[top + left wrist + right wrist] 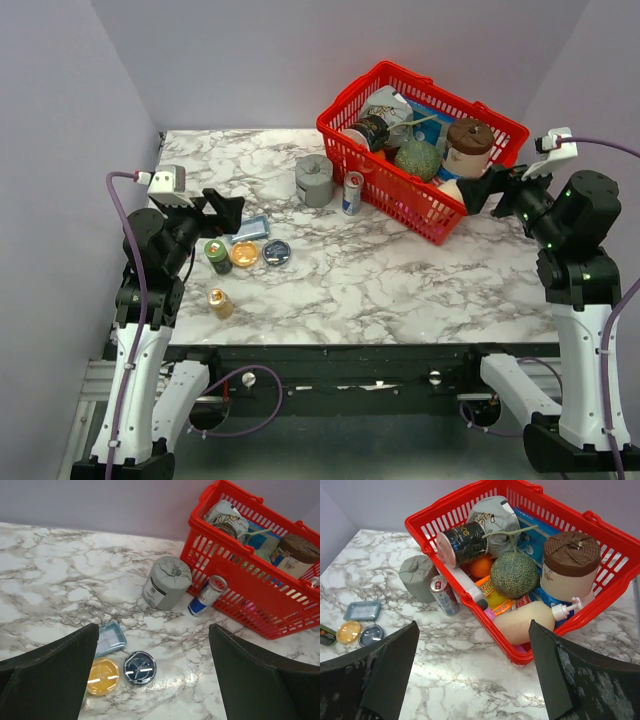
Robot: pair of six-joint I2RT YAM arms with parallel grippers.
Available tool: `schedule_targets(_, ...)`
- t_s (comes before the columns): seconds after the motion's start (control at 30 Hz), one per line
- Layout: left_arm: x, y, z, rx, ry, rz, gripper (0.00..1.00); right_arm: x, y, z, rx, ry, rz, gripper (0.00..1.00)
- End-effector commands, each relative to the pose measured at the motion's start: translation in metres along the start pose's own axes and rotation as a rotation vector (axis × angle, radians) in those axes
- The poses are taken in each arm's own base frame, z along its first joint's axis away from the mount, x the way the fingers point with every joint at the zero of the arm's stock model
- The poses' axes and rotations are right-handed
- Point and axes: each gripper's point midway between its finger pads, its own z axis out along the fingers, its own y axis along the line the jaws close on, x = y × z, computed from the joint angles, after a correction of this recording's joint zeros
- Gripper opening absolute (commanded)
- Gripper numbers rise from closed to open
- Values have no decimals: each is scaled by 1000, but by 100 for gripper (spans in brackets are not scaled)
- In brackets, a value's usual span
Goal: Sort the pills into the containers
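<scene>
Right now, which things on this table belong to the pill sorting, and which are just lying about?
Job: orange dish, dark blue dish, pale blue tray; perhaps the green bottle and amber bottle.
Lying about: red basket, grey block, drink can.

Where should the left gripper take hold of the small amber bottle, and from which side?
Grip the amber bottle around its body, below the cap, coming from above with the left gripper. It seems to stand upright, apart from the green bottle, so both sides are free.
</scene>
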Motion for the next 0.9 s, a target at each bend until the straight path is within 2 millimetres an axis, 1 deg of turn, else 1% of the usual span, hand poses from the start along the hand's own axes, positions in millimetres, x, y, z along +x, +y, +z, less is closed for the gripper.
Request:
schedule_targets(0.0, 19, -7, 0, 51, 72, -30, 99, -11, 11, 2, -65, -18, 0, 100)
schedule_targets(0.03, 21, -7, -1, 51, 78, -31, 99, -10, 14, 3, -89, -14, -13, 100)
schedule_targets(0.1, 25, -8, -3, 56, 96, -40, 99, -5, 36, 5, -241, 8, -68, 100)
schedule_targets(0.13, 25, -10, -5, 61, 99, -45, 99, -1, 50, 4, -344, 9, -131, 100)
schedule_targets(0.17, 28, -10, -6, 65, 110, -51, 99, 4, 87, -11, -623, -17, -246, 100)
schedule_targets(0.2, 28, -14, -9, 80, 113, -55, 99, 13, 99, -16, -736, 7, -247, 100)
schedule_targets(0.23, 27, -16, -11, 86, 114, -66, 99, 14, 106, -17, -779, 11, -236, 100)
schedule_targets(0.27, 29, -17, -13, 86, 122, -74, 99, 16, 119, -16, -821, 9, -267, 100)
schedule_targets(0.3, 28, -19, -16, 92, 118, -76, 99, 22, 127, -22, -868, 28, -289, 100)
schedule_targets(0.37, 28, -20, -20, 90, 123, -94, 99, 33, 143, -16, -927, 65, -327, 100)
schedule_targets(0.4, 28, -21, -22, 90, 122, -101, 99, 38, 146, -14, -930, 90, -334, 100)
schedule_targets(0.43, 28, -20, -23, 83, 121, -106, 99, 48, 151, -6, -950, 124, -350, 100)
schedule_targets(0.47, 31, -18, -24, 71, 131, -115, 99, 59, 164, -5, -980, 142, -409, 100)
schedule_targets(0.53, 33, -13, -24, 40, 133, -123, 99, 76, 177, 2, -1006, 186, -454, 100)
schedule_targets(0.57, 37, -10, -26, 18, 145, -139, 99, 95, 193, 7, -1040, 235, -485, 100)
schedule_targets(0.63, 39, -4, -28, -23, 153, -158, 99, 115, 209, 13, -1079, 275, -536, 100)
schedule_targets(0.67, 41, 0, -31, -53, 162, -166, 99, 139, 223, 21, -1098, 344, -564, 100)
schedule_targets(0.73, 45, 3, -33, -70, 168, -174, 99, 164, 237, 32, -1099, 419, -591, 100)
schedule_targets(0.77, 51, 6, -34, -86, 182, -181, 99, 175, 248, 35, -1095, 446, -626, 100)
schedule_targets(0.8, 54, 7, -36, -93, 185, -185, 99, 198, 255, 45, -1087, 517, -621, 100)
schedule_targets(0.83, 57, 8, -37, -94, 191, -188, 99, 206, 261, 50, -1078, 539, -625, 100)
schedule_targets(0.87, 62, 10, -38, -103, 205, -191, 99, 211, 271, 54, -1074, 544, -633, 100)
